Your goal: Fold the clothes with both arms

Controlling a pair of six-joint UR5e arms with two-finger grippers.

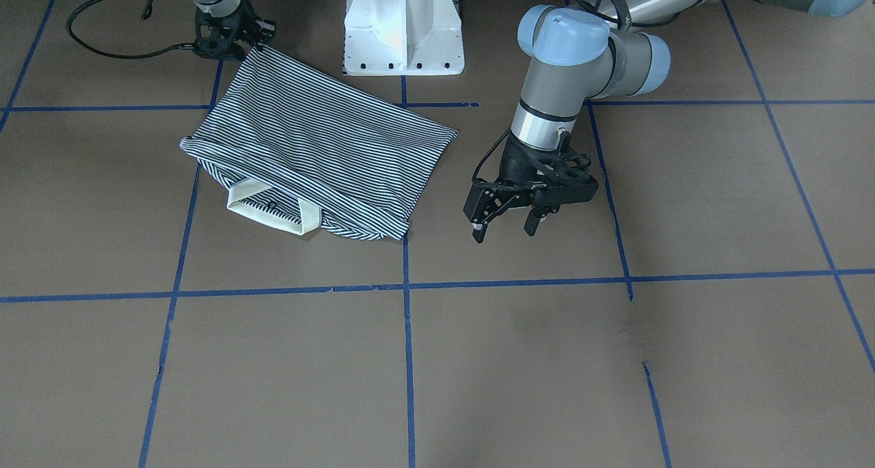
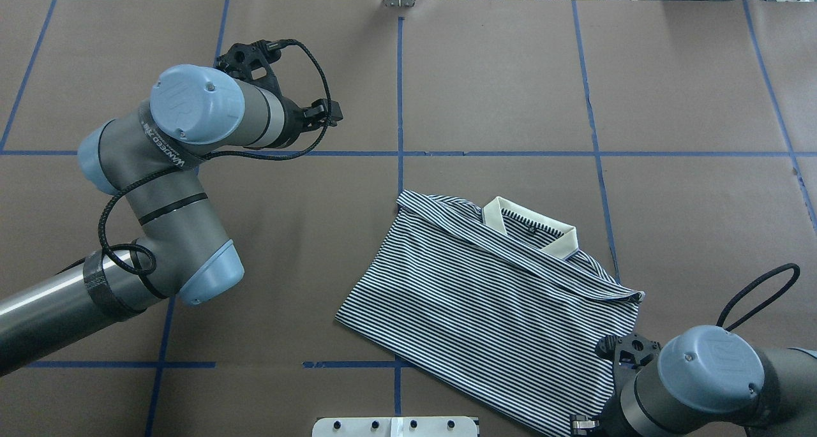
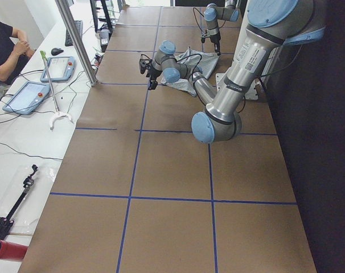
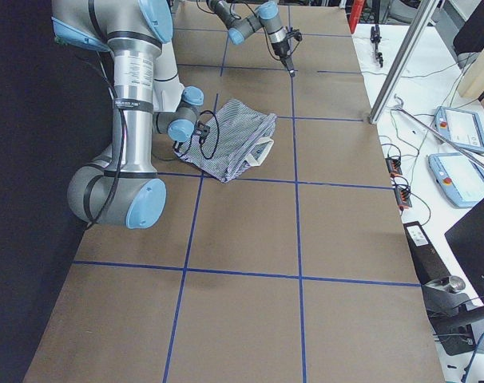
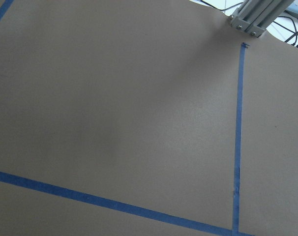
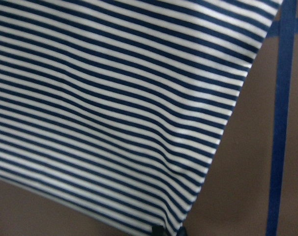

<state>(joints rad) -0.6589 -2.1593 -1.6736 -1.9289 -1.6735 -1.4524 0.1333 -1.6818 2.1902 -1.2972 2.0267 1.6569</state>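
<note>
Striped polo shirt [image 1: 321,147] lies folded near the bench [image 1: 615,359] edge by the robot; your right fingers [image 1: 262,32] pinch its corner, left fingers [image 1: 480,225] hang open.

The left arm [image 2: 167,169] and right arm [image 2: 708,374] are grey tubes with light-blue joint caps. Each wrist carries a looping black cable [image 2: 316,72].

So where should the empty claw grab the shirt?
Probably the hem corner of the shirt nearest the left claw, coming from that open side: it lies flat and pointed, matching the corner the right claw pinches.
</note>
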